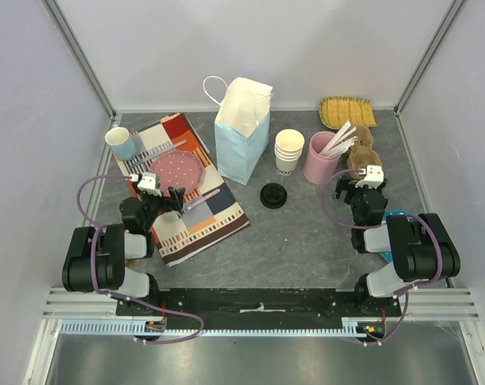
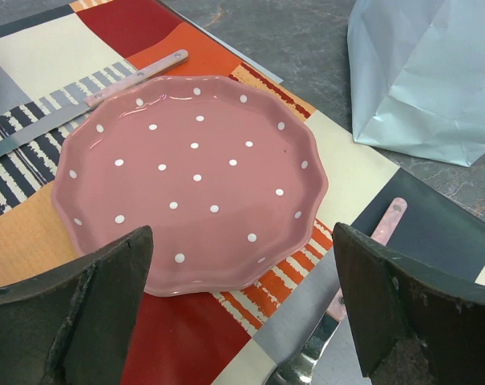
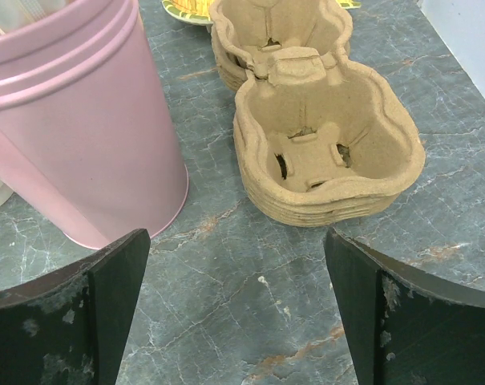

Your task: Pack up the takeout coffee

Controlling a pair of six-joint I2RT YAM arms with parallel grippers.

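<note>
The black cup lids lie between both grippers, untouched. Left gripper (image 2: 242, 305) gapes empty over the pink plate (image 2: 190, 180); right gripper (image 3: 238, 313) likewise — facing cardboard carriers (image 3: 326, 152), presumably for the cups.

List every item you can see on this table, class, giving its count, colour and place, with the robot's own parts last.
cup lids: 1 small stack, black, table centre
paper bag: 1, light blue, behind the lids
stack of lidless cups: 1, white, right of the bag
bucket: 1, pink, holding pale sticks
cup carriers: 1 stack, brown, right of the bucket
woven tray: 1, yellow, far right corner
placemat: 1, multicoloured, left
plate: 1, pink with white dots, on the placemat
blue-banded cup: 1, white, far left
left gripper: black, jaws open over the plate
right gripper: black, jaws open near the bucket
</note>
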